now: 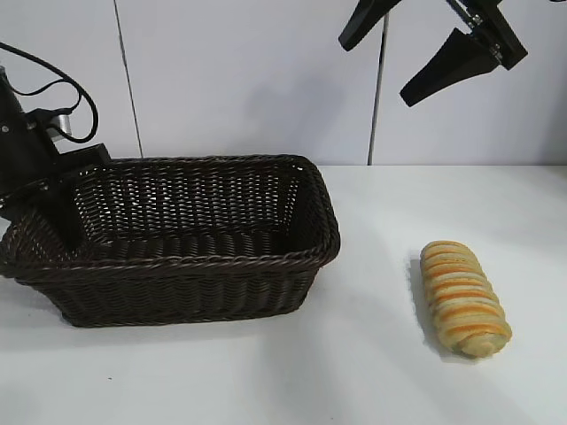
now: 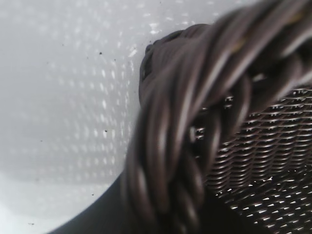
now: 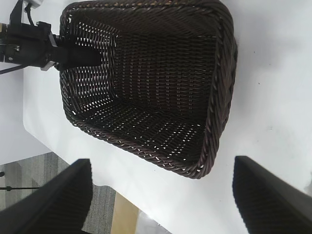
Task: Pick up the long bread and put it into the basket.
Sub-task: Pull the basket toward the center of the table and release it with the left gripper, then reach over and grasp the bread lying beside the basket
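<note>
The long bread point(image 1: 463, 297), a tan loaf with orange stripes, lies on the white table at the right, apart from the basket. The dark brown woven basket point(image 1: 195, 264) stands at the left and holds nothing. My left gripper point(image 1: 62, 212) is at the basket's left end, right at its braided rim point(image 2: 195, 122), which fills the left wrist view. My right gripper point(image 1: 375, 71) hangs high above the table, up and left of the bread, open with nothing between its fingers. From there the right wrist view looks down into the basket point(image 3: 219, 97) and onto the left gripper point(image 3: 83, 57).
The white table point(image 1: 372, 381) stretches bare between basket and bread and in front of both. A white panelled wall point(image 1: 248, 80) stands behind. In the right wrist view the table's edge and the grey floor point(image 3: 29, 170) show beyond the basket.
</note>
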### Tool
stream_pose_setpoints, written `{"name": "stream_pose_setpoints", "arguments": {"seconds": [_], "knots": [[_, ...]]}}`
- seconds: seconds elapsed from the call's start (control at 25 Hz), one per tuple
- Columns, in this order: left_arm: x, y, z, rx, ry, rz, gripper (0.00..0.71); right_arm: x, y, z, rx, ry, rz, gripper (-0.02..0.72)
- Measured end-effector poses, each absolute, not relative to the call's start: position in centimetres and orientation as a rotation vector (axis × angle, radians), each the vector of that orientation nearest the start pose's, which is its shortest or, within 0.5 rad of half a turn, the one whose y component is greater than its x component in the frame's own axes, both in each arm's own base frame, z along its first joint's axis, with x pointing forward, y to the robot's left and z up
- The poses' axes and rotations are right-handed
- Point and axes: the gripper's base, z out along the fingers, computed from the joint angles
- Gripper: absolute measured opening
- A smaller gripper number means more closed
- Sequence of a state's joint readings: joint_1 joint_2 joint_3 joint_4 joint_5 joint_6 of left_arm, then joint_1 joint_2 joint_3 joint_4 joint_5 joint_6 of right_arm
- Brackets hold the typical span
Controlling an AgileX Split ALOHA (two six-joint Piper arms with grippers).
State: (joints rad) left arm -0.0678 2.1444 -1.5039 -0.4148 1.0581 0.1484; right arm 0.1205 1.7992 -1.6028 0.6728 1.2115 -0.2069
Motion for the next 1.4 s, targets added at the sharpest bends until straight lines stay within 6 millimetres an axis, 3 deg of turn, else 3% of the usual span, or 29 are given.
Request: {"name": "stream_pose_setpoints", "arguments": {"seconds": [0.08, 0.2, 0.4, 0.56, 0.88, 1.04, 1.16, 1.24, 1.4], "knots": [[40.9, -5.9, 14.7, 0.016, 3.109, -0.535, 0.624, 36.9, 9.8, 31.4, -0.224, 2.719, 0.917, 0.545], [41.3, -5.4, 17.0, 0.018, 3.087, -0.461, 0.675, 36.9, 9.8, 31.4, -0.223, 2.718, 0.919, 0.545], [41.0, -4.9, 24.0, 0.019, 2.994, -0.369, 0.691, 36.9, 9.9, 31.5, -0.218, 2.713, 0.934, 0.545], [39.5, -4.7, 29.3, 0.034, 2.872, -0.348, 0.693, 36.9, 9.9, 31.5, -0.216, 2.711, 0.941, 0.545], [35.6, -4.4, 36.1, 0.052, 2.709, -0.338, 0.691, 36.9, 9.9, 31.5, -0.216, 2.711, 0.941, 0.545], [30.5, -4.0, 42.3, 0.076, 2.527, -0.331, 0.69, 36.9, 9.9, 31.5, -0.216, 2.711, 0.941, 0.545], [23.9, -3.2, 47.6, 0.097, 2.343, -0.267, 0.69, 36.9, 9.9, 31.5, -0.215, 2.71, 0.941, 0.545], [19.5, -1.9, 50.1, 0.065, 2.237, -0.136, 0.69, 36.9, 9.9, 31.5, -0.215, 2.709, 0.939, 0.545], [11.3, 2.0, 53.5, -0.174, 2.009, 0.24, 0.69, 36.9, 9.9, 31.5, -0.214, 2.709, 0.934, 0.545]]}}
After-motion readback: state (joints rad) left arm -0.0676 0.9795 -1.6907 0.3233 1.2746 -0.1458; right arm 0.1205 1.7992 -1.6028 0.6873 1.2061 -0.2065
